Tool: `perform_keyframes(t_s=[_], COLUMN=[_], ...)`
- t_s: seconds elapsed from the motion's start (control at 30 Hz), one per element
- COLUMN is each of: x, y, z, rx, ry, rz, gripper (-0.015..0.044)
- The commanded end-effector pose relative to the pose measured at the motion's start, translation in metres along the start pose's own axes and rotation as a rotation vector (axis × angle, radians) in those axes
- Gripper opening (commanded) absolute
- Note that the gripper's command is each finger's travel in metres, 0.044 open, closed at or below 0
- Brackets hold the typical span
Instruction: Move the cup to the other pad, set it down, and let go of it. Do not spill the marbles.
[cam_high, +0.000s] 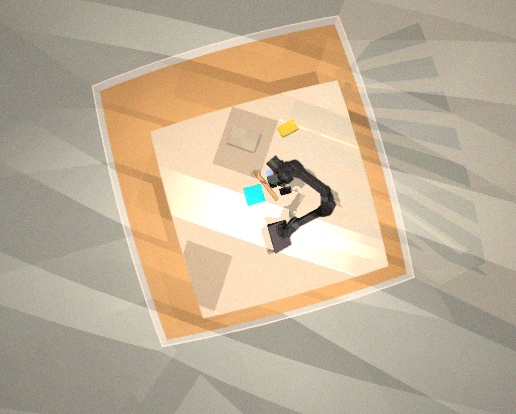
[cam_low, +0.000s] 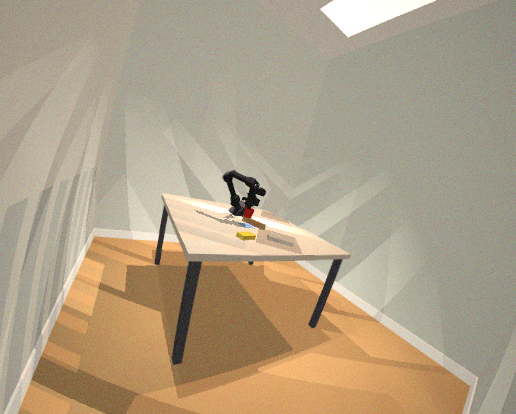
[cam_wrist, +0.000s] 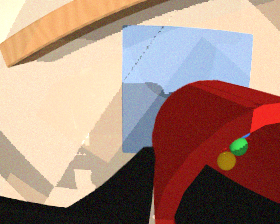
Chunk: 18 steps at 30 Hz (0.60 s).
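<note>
The fingers are clamped on the wall of the red cup: in the wrist view one dark finger lies outside the cup's left side and the other sits inside its rim. A green marble and a yellow marble rest inside. The cup overlaps the near right part of the pale blue pad on the surface, beside a wooden stick.
</note>
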<state>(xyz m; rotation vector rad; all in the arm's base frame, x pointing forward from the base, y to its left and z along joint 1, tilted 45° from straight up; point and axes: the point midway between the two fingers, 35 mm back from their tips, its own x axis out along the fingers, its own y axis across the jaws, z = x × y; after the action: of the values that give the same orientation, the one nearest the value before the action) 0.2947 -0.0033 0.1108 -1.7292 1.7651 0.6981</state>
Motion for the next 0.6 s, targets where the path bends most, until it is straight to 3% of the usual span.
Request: perform_keyframes(t_s=[0.0,0.57], x=[0.0000,-0.0001], y=[0.0000,0.0010], z=[0.0000,0.0026], rx=[0.000,0.000], ry=[0.000,0.000], rz=[0.000,0.000], gripper=[0.0000,0.0000])
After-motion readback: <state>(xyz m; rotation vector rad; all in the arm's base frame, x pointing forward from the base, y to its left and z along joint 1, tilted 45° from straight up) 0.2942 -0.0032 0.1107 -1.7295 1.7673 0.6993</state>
